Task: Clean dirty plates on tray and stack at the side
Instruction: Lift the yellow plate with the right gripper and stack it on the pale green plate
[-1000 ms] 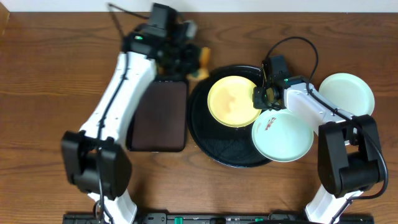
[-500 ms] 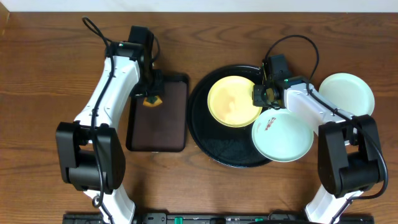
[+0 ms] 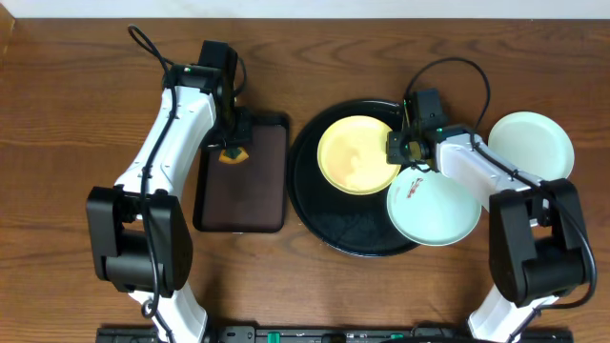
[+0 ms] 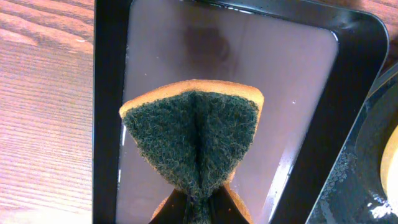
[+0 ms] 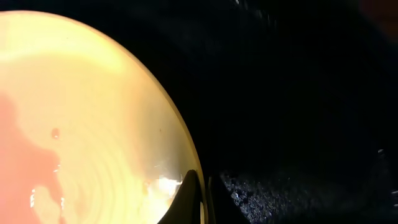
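A: Overhead first. Where is everything?
B: Black round tray sits centre-right, with the yellow plate on its upper part. The smeared mint plate is at lower right, overhanging the tray rim, with a red mark near its top edge. The second mint plate is off the tray on the table, far right, and looks clean from here. Nothing is stacked yet.
A: Arms?
B: Left gripper is over the rectangular brown tray, left of centre, carrying a sponge. Right gripper is at the yellow plate's right edge, just above the smeared mint plate.
A: Left wrist?
B: Jaws pinch the sponge at the bottom of frame. It's folded, green scourer side toward the camera, orange backing behind. The brown tray is under it; can't tell if they touch. The black tray's rim shows in the lower-right corner.
A: Right wrist?
B: Fingertips are pressed together at the yellow plate's rim, bottom centre. It reads as a pinch on the rim. There's a pinkish film on the plate's left part and wet black tray to the right.
A: Risks?
B: My read: it's a thin edge grip on a wet, glossy plate, so scrub force from the sponge could slip or pivot it. Lifting could knock the overhanging mint plate beside it. The sponge is well apart from the plate, and the arms could crowd each other when it crosses over.
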`<control>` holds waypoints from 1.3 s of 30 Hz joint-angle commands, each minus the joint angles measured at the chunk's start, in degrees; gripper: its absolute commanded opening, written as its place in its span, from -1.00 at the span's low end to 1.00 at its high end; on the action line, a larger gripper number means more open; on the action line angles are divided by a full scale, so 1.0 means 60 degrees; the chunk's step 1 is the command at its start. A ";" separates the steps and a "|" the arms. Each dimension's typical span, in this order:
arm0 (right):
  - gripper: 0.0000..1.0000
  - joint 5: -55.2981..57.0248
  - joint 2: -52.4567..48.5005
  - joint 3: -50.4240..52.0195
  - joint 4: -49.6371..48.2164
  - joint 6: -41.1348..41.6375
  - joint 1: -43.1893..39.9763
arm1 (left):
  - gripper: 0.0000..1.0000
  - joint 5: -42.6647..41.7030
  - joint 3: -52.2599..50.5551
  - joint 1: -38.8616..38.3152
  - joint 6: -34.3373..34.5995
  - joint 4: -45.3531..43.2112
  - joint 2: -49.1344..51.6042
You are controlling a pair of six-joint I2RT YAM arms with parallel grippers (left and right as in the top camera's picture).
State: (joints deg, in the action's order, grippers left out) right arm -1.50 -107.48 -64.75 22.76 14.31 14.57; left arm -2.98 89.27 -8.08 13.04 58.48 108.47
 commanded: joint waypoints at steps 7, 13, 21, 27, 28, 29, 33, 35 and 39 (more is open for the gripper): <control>-0.98 0.1381 0.2208 -0.1002 0.0291 -0.2175 0.0171 | -0.85 0.0149 -0.0040 -0.0004 -0.0244 0.0018 0.0069; -0.98 0.4550 0.3413 -0.1002 0.0419 -0.3672 0.1235 | -0.85 0.0149 -0.0040 -0.0004 -0.0248 0.0025 0.0069; -0.98 1.0058 0.3854 -0.1002 0.0073 -0.5686 0.3639 | -0.85 0.0149 -0.0040 -0.0004 -0.0277 0.0015 0.0069; -0.98 1.0677 0.3752 -0.0943 -0.0182 -0.5493 0.5136 | -0.85 0.0149 -0.0040 -0.0004 -0.0277 -0.0047 0.0069; -0.97 1.0797 0.3665 -0.0918 -0.0157 -0.5504 0.5348 | -0.85 0.0149 -0.0040 -0.0004 -0.0277 -0.0051 0.0069; -0.97 1.1030 0.3559 -0.0918 -0.0160 -0.5501 0.5475 | -0.85 0.0149 -0.0040 -0.0004 -0.0277 -0.0047 0.0069; -0.97 1.2305 0.3042 -0.0918 -0.0339 -0.5544 0.5697 | -0.85 0.0146 -0.0040 -0.0004 -0.0277 -0.0047 0.0069; -0.97 1.2630 0.2783 -0.0918 -0.0335 -0.5712 0.5694 | -0.85 0.0146 -0.0040 -0.0004 -0.0277 -0.0044 0.0069; -0.98 1.3216 0.2441 -0.0918 -0.0594 -0.6054 0.5686 | -0.85 0.0146 -0.0040 -0.0004 -0.0273 -0.0044 0.0069</control>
State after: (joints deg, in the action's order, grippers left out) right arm 70.89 -92.01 -69.69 20.38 -20.25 48.51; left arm -2.79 89.27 -8.08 11.94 58.11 108.47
